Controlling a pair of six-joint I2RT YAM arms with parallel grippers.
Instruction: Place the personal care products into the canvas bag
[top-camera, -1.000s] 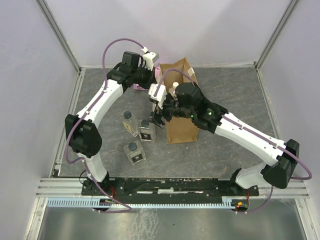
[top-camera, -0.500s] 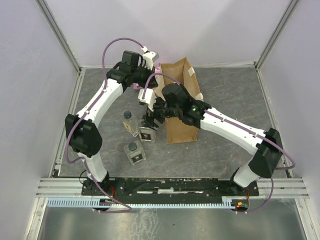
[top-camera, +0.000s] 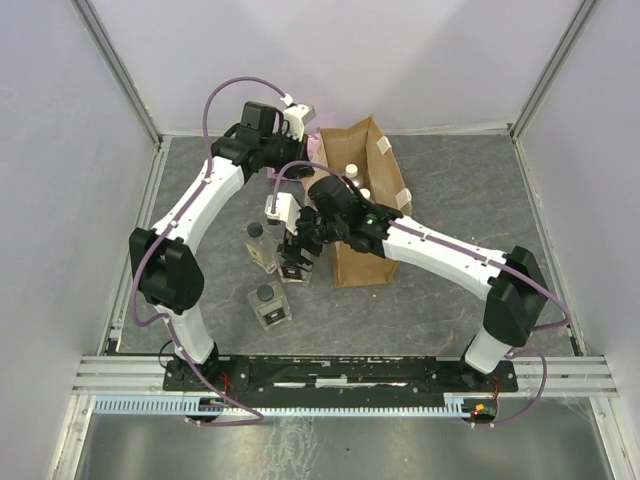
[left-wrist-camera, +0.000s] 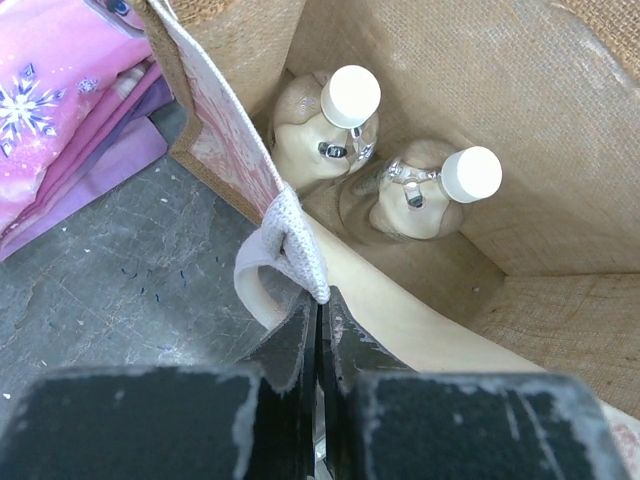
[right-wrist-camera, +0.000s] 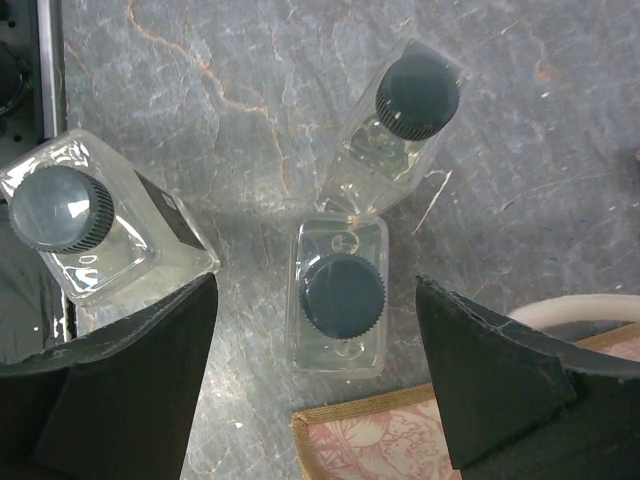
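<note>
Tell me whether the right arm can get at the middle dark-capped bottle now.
Probably yes: the open right gripper hovers over the middle bottle, fingers either side, nothing covering its cap. The bag edge lies close.

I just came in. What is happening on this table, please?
The left end effector is shut on the pale handle of the canvas bag, which already contains two white-capped bottles. The right end effector hovers open above a dark-capped square bottle on the table; two more square bottles wait beside it.
</note>
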